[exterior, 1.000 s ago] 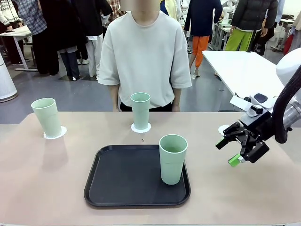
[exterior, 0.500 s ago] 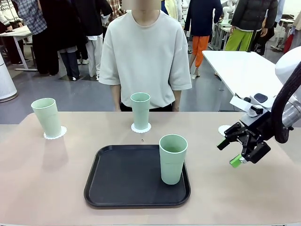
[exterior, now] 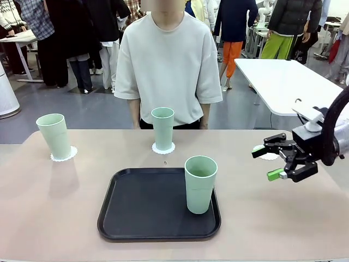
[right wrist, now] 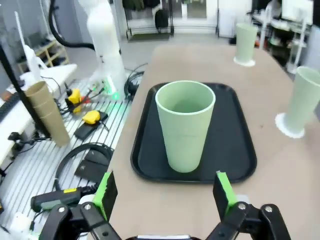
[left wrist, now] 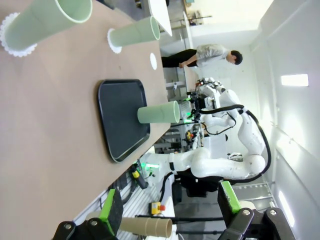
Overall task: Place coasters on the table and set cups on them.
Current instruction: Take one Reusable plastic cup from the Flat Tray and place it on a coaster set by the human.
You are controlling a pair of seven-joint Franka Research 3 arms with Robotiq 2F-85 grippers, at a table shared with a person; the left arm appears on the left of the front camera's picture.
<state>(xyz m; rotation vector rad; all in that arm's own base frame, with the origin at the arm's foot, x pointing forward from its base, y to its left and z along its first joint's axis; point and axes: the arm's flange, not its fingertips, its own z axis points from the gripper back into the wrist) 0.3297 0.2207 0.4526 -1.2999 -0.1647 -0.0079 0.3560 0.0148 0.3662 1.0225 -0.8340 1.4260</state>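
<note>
- Standing at the far left of the beige surface (exterior: pixel 49 207), the left cup (exterior: pixel 54 135) is upright on the left coaster (exterior: pixel 65 155).
- The left hand (left wrist: pixel 169 212) shows at the bottom of its own wrist view. Its two fingers are wide apart and there is nothing between them.
- The middle cup (exterior: pixel 163 127) stands upright on the middle coaster (exterior: pixel 163 148). It is near the far edge, just in front of a person (exterior: pixel 168 65) in a pale shirt.
- A black tray (exterior: pixel 142 204) lies flat on the near half of the surface, in the middle.
- The third cup (exterior: pixel 200 184) stands upright on the right side of the tray, sitting right on the black bottom.
- The third coaster (exterior: pixel 271 156) lies flat on the surface to the right of the tray. The right hand hides part of it.
- The right hand (exterior: pixel 265 164) hangs above the right side of the surface, in front of the third coaster. Its fingers are wide apart and point left toward the tray, and it holds nothing.
- In the right wrist view, the third cup stands straight ahead, well apart from the green pads (right wrist: pixel 223 190).
</note>
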